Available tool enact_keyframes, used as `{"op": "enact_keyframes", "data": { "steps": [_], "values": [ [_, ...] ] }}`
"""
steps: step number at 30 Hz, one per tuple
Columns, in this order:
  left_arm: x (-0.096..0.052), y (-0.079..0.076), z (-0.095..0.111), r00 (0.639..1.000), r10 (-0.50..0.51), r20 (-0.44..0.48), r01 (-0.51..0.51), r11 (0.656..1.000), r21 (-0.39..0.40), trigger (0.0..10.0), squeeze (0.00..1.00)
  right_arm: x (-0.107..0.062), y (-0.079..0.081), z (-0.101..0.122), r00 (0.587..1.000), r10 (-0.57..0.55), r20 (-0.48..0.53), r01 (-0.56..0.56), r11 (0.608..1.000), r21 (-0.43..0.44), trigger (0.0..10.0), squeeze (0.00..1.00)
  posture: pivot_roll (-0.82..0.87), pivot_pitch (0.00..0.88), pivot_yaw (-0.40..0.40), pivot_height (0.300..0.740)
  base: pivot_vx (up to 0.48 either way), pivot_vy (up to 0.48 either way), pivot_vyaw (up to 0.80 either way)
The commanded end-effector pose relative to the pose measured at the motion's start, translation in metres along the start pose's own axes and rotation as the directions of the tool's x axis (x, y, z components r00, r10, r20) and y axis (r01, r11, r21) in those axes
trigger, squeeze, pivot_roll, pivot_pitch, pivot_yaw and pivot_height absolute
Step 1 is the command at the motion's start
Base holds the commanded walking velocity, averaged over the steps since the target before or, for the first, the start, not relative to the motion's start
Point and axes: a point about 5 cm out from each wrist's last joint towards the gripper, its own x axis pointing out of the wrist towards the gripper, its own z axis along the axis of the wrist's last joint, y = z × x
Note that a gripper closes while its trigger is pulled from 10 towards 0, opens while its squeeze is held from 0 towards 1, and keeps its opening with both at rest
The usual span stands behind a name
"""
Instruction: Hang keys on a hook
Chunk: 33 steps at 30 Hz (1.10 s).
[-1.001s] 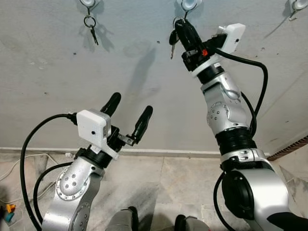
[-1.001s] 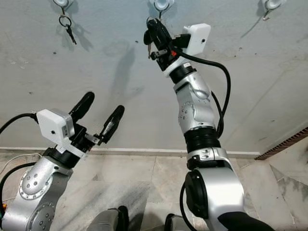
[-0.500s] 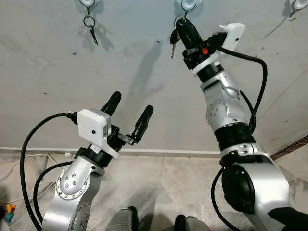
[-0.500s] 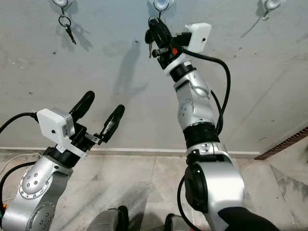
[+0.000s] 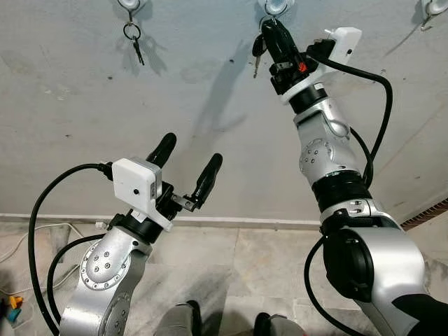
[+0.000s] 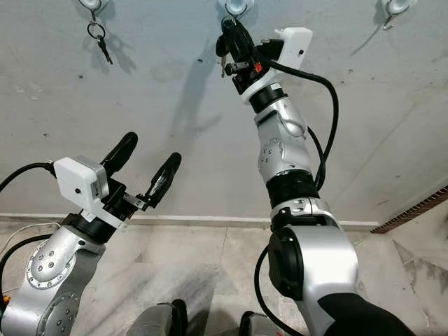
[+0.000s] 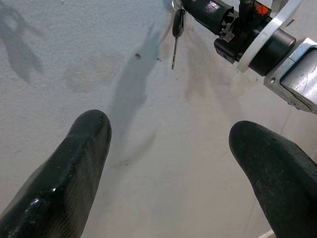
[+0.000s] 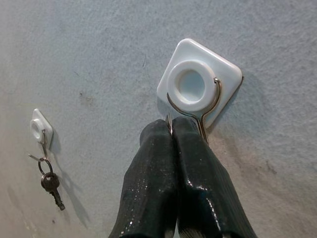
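Pressed together, the right gripper's [image 8: 173, 130] two black fingers clamp the ring of the key [image 5: 257, 50] right at the wire of the middle hook [image 8: 194, 85], at twelve o'clock in the head view; the key dangles just beneath. Spread wide apart, the left gripper [image 5: 187, 168] hovers low at nine o'clock, holding nothing. At eleven o'clock a second key [image 5: 133, 40] hangs from another hook [image 8: 38, 126] on the grey plaster wall [image 5: 84, 98]. Below lies a tiled floor [image 5: 231, 266].
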Motion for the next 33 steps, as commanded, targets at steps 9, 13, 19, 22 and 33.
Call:
{"op": "enact_keyframes", "data": {
  "steps": [9, 13, 19, 22, 33],
  "values": [
    [-0.004, -0.001, 0.001, 1.0, -0.004, -0.007, 0.004, 1.0, 0.006, 10.0, 0.0, -0.005, -0.012, 0.0, 0.997, -0.078, 0.015, 0.078, 0.996, 0.048, 10.0, 0.0, 0.24, 0.224, 0.033, 0.74, 0.0, 0.0, 0.0],
    [-0.004, -0.001, 0.001, 1.0, 0.0, -0.008, 0.0, 1.0, 0.008, 10.0, 0.0, -0.01, -0.013, -0.004, 0.996, -0.086, 0.01, 0.085, 0.995, 0.05, 10.0, 0.0, 0.25, 0.226, 0.034, 0.74, 0.0, 0.0, 0.0],
    [-0.004, 0.0, 0.0, 1.0, 0.0, -0.011, 0.0, 1.0, 0.013, 10.0, 0.0, -0.009, -0.01, 0.002, 0.998, -0.057, 0.036, 0.056, 0.998, 0.033, 10.0, 0.0, 0.24, 0.226, 0.039, 0.74, 0.0, 0.0, 0.0],
    [-0.003, 0.001, 0.0, 1.0, 0.003, -0.01, -0.003, 1.0, 0.016, 10.0, 0.0, -0.005, -0.006, 0.007, 0.998, -0.017, 0.053, 0.016, 1.0, 0.023, 10.0, 0.0, 0.24, 0.225, 0.038, 0.74, 0.0, 0.0, 0.0],
    [-0.004, 0.001, -0.001, 1.0, 0.013, -0.016, -0.013, 1.0, 0.016, 10.0, 0.0, -0.006, 0.006, 0.022, 0.991, 0.086, 0.099, -0.085, 0.996, -0.011, 10.0, 0.0, 0.23, 0.231, 0.039, 0.74, 0.0, 0.0, 0.0]
  ]
}}
